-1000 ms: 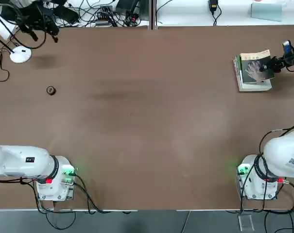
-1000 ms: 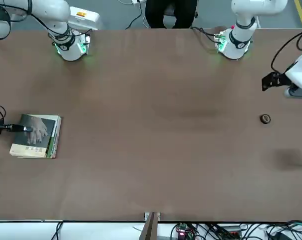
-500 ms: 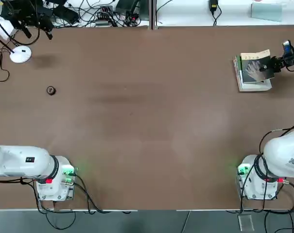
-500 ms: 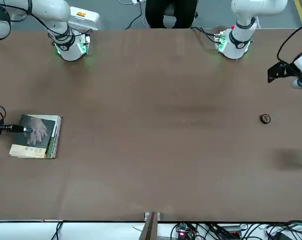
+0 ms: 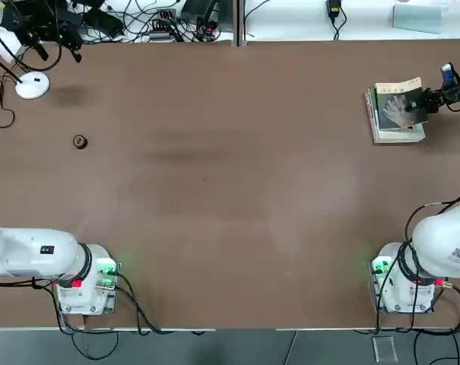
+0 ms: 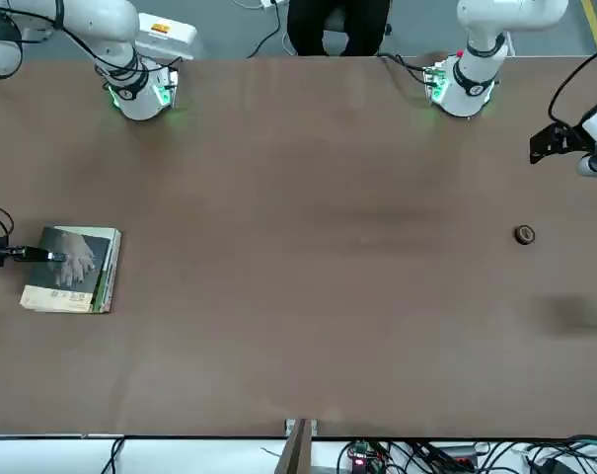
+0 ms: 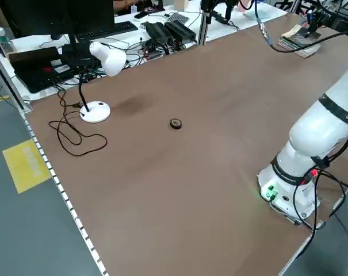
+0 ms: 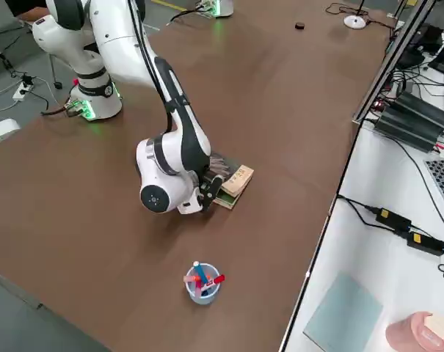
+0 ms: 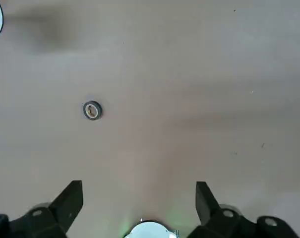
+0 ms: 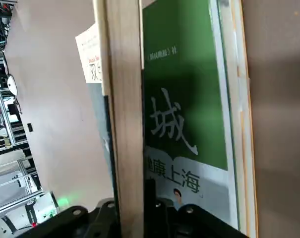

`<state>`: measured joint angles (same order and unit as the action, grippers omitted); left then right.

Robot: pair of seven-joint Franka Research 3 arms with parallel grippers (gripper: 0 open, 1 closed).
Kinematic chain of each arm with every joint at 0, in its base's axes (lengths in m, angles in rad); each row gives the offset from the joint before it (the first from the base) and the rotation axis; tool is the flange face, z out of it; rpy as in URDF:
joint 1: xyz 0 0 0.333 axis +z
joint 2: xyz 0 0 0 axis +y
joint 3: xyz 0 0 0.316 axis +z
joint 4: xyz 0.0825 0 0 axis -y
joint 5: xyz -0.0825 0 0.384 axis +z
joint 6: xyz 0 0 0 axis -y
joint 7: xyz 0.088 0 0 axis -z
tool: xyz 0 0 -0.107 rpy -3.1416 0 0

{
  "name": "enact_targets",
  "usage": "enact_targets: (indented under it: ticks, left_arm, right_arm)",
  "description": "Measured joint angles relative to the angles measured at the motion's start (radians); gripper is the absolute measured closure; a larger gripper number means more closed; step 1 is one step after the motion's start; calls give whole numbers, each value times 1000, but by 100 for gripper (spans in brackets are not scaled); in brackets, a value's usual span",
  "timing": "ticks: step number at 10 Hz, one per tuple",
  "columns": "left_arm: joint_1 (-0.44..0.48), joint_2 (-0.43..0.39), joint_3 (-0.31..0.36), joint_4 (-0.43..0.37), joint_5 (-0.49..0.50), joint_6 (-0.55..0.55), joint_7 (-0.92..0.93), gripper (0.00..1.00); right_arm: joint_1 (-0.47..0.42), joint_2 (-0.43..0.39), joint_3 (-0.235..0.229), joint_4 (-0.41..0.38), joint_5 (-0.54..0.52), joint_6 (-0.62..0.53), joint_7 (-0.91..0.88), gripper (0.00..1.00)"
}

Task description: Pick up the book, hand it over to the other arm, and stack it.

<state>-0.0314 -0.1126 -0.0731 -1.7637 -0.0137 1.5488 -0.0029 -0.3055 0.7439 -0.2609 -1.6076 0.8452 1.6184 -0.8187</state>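
The book, a thin grey-brown paperback with a pale hand picture, lies over the thicker green-and-white book at the table's far right. My right gripper is shut on the book's outer edge. The right wrist view shows the book edge-on between the fingers, with the green cover behind it. I cannot tell if the two books touch. In the front view the book shows with the right gripper beside it. My left gripper hangs open and holds nothing over the far left corner.
A small tape roll lies on the left half of the table. A white desk lamp stands at the far left, with cables behind it. A cup of pens stands near the right edge, beyond the books.
The left gripper has hardly moved and is now still. The right gripper and the book have stayed where they were.
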Motion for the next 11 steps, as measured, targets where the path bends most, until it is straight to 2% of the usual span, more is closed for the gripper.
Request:
enact_targets:
  ticks: [11]
  left_arm:
    - [2, 0, 0, 0, 0, 1, 0, 0]
  right_arm:
    - [16, 0, -2, -2, -1, 1, 1, 84]
